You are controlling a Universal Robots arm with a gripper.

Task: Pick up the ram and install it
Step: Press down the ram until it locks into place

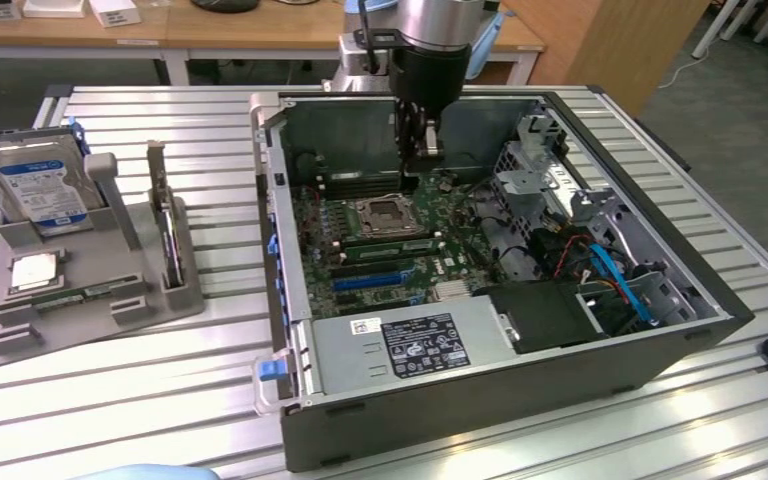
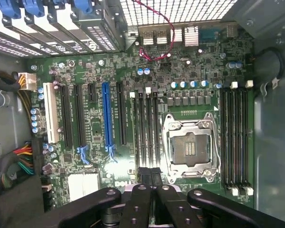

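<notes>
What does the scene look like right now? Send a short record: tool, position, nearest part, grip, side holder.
tool: tool shut
position: inside the open computer case, above the motherboard
nearest part: memory slots beside the empty processor socket
grip: nothing sits between its tips
side holder: grey holder on the exterior view's left, with a hard drive standing upright in it
</notes>
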